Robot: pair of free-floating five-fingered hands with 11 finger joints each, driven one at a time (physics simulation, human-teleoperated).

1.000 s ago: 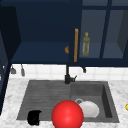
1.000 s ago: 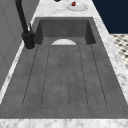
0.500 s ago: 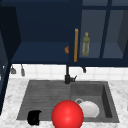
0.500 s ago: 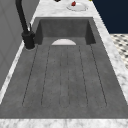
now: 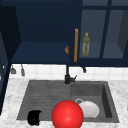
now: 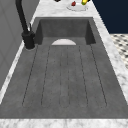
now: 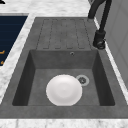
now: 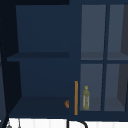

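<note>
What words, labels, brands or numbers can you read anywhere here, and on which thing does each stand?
None can be read.
Bottle in the cabinet: no legible label.
Plate in the sink: plain white.
Red ball, tap: bare.

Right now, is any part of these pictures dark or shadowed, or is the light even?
Front view: the open navy wall cabinet is dim inside, while the round white plate in the grey sink basin is bright. Right side view: the basin walls look darker than its floor. Front view: a black robot hand shows near the glossy red ball.
</note>
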